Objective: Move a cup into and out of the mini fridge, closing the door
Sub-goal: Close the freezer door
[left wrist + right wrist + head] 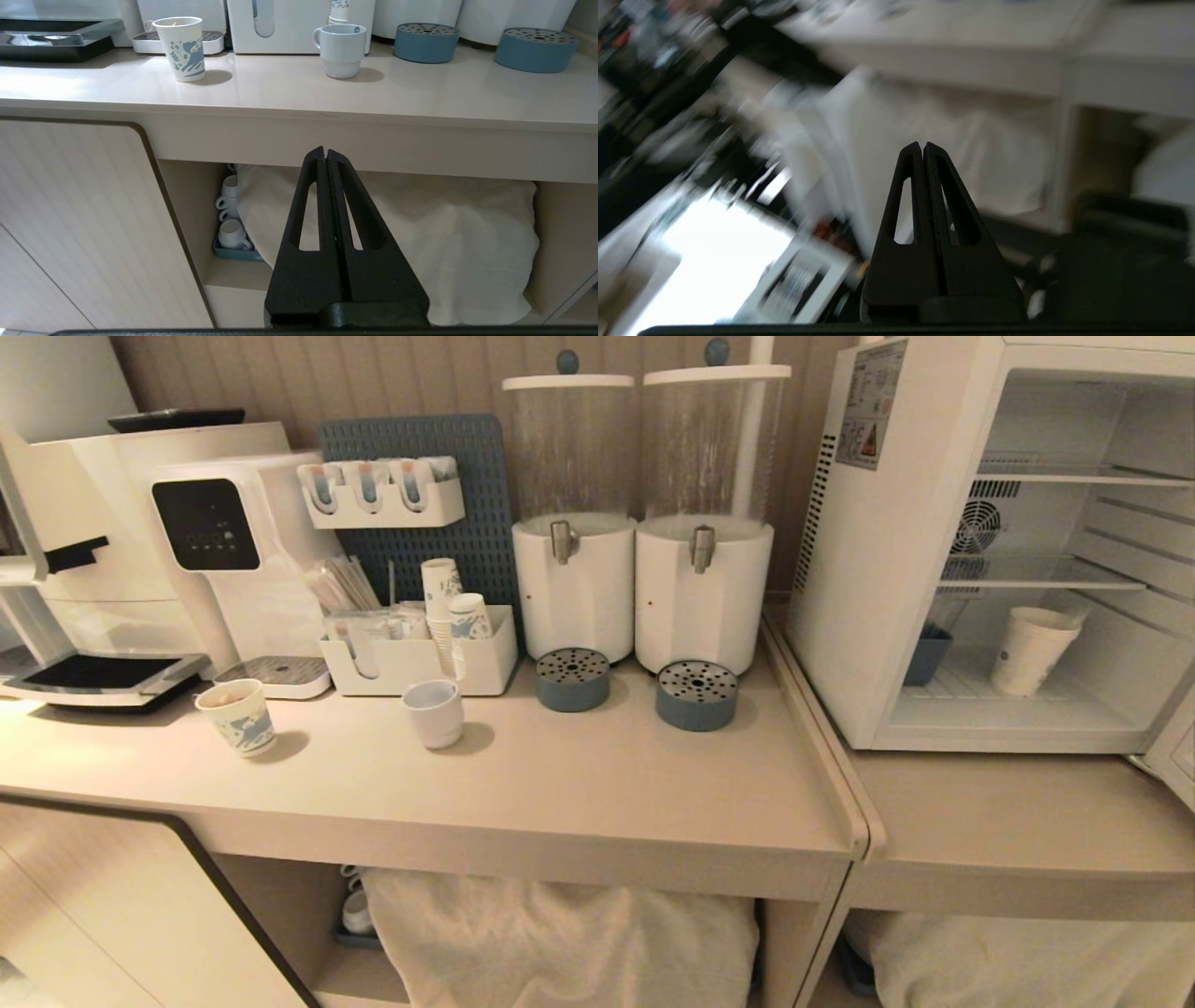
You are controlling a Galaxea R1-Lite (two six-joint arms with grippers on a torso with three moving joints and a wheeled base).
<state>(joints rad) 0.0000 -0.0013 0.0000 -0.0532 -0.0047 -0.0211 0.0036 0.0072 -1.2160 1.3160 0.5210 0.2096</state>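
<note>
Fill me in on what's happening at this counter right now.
Nothing is being handled. The cup stands inside the mini fridge on its bottom level, and the door is swung open. The left claw is shut and empty below the counter edge; the right claw is shut and empty too, also down low.

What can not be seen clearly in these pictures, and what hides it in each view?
- Head view: the door is cut off by the right edge; only a corner shows.
- Head view: the logo on the cup in the mini fridge is too small to read.
- Right wrist view: everything behind the shut right tool is blurred.
- Head view: neither tool appears.
</note>
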